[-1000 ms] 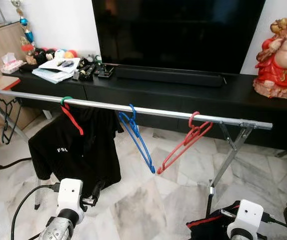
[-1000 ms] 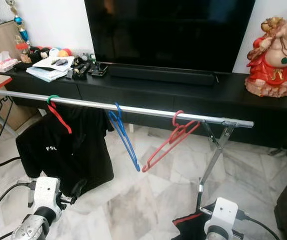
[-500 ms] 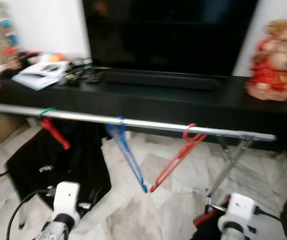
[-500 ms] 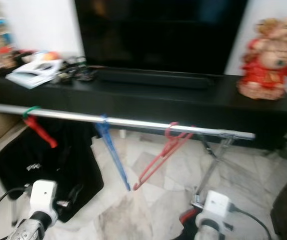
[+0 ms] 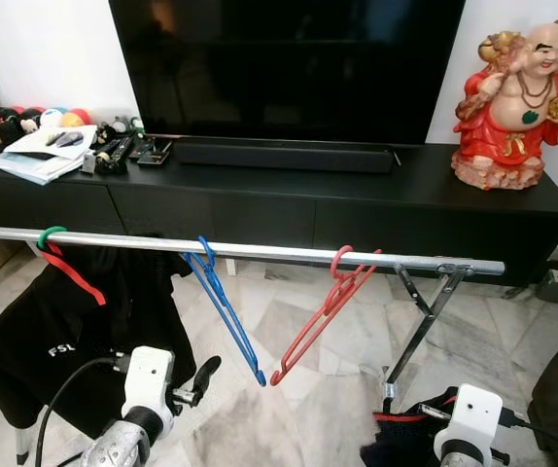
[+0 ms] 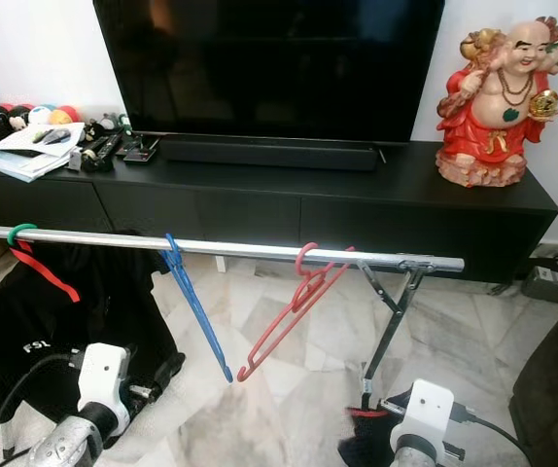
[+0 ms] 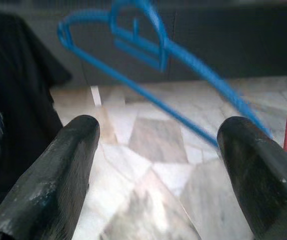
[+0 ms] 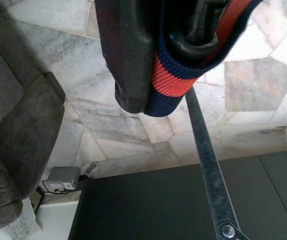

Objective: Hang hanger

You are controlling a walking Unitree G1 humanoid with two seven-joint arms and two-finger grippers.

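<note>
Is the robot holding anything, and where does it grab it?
Right gripper is shut on the garment at its navy-and-red ribbed edge. Left gripper is open, holding nothing.

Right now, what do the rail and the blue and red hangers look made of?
Long silver rail: likely metal tube, brushed, with a bright sheen along it.
Thin blue hanger and thin red hanger: probably moulded plastic, glossy, uniform colour, slim flat arms.

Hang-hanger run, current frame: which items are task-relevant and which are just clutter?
Job:
- rail
- blue hanger and red hanger on it
- black shirt on a green hanger
- right gripper, shut on a navy-and-red garment
- left gripper, open

Lying about:
- TV
- soundbar
- red statue
- papers
</note>
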